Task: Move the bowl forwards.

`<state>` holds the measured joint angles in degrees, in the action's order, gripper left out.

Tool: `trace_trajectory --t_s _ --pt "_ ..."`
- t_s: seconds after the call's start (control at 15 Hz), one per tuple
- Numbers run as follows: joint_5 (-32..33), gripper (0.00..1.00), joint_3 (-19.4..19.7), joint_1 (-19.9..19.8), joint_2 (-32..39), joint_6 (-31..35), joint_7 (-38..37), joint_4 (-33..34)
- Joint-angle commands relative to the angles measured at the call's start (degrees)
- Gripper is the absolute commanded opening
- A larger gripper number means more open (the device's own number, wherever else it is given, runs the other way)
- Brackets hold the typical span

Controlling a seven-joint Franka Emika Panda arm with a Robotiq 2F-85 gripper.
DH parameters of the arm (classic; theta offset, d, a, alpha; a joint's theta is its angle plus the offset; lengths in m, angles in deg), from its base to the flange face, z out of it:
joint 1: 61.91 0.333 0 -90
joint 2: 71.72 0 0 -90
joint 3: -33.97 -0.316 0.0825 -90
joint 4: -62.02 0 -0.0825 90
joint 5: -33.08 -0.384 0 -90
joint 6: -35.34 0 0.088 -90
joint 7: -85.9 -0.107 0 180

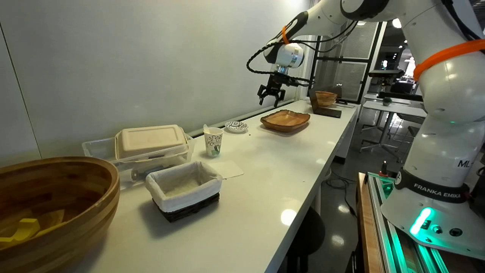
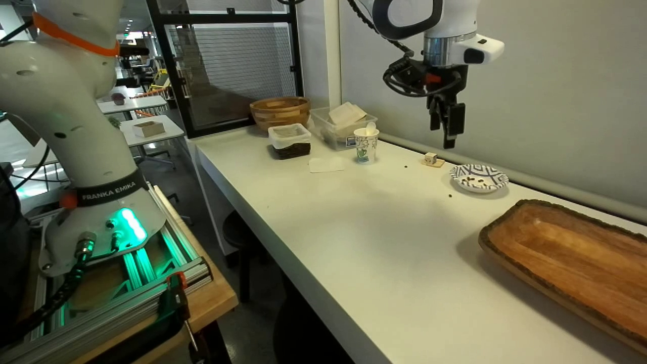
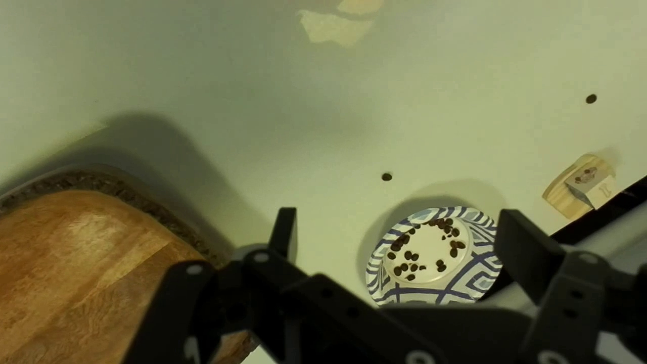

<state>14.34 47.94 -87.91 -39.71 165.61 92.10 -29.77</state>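
Hovering over counter (image 2: 328,227), it's the gripper (image 1: 268,102), jaws spread, fingers (image 3: 285,232) well apart! Bowl (image 3: 429,245), blue/white patterned, sits on counter below & apart from gripper; in wrist view it's btwn the fingers, nearer one. Dark beans (image 3: 441,264) inside it. Wooden tray (image 3: 101,273) also below gripper, past the opp. finger; lil printed block (image 3: 592,186) past the nearer one; paper cup (image 2: 366,146) farther from gripper than bowl.

My white arm (image 1: 443,151), in an exterior view, has an orange band (image 1: 447,55) at two o'clock, a black cable (image 1: 247,64) at twelve and a black FRANKA EMIKA collar (image 1: 434,190) toward four. In the wrist view a pale screw (image 3: 419,357) dots my black gripper (image 3: 398,230) at five.
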Motion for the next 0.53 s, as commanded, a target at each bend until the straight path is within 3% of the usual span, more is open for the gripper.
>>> trace_trajectory --t_s 0.0,0.47 --pt "-0.56 1.00 -1.64 -1.53 8.19 -4.04 -6.25 10.94" --pt "-3.00 1.00 -4.59 -4.91 23.47 -8.47 -12.71 31.09"
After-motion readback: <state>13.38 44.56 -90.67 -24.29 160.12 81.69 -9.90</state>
